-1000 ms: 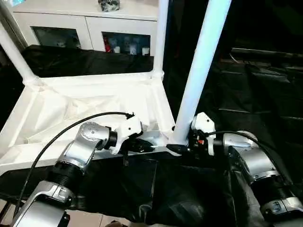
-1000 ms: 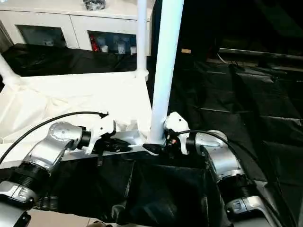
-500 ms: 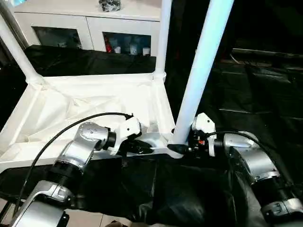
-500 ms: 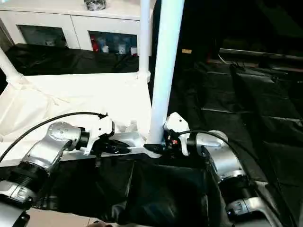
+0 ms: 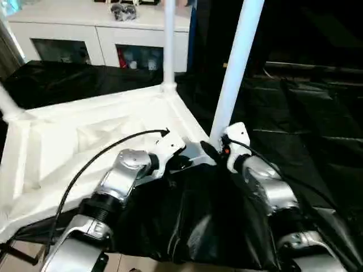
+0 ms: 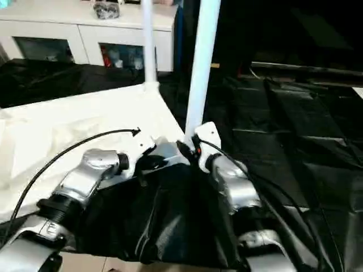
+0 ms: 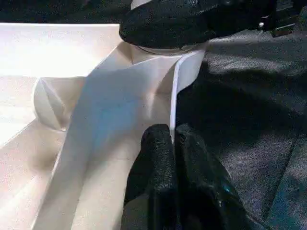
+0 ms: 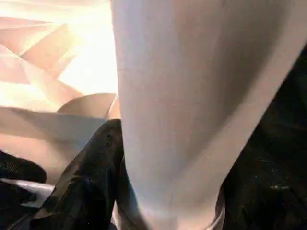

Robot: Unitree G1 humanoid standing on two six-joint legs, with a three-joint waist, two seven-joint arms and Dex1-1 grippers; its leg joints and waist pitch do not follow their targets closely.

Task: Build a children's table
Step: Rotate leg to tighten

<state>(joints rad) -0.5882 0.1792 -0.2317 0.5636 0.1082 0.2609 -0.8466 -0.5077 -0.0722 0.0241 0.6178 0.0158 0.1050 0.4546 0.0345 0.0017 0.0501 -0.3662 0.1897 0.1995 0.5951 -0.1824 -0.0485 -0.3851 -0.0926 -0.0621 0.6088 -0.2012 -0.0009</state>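
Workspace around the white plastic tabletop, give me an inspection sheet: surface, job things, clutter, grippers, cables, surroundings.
Surface: large work table under a creased black cover.
Job's things: white plastic rectangular tabletop lies ribbed underside up; white tubular legs stand in the near right and far right corner sockets, another at the left edge.
Clutter: nothing seen on the cover.
Grippers: left gripper pinches the tabletop's thin rim beside the near corner socket; right gripper clasps the near leg's base.
Cables: black cable arcs over the left forearm; another runs along the right forearm.
Surroundings: white cabinet with glass doors behind.
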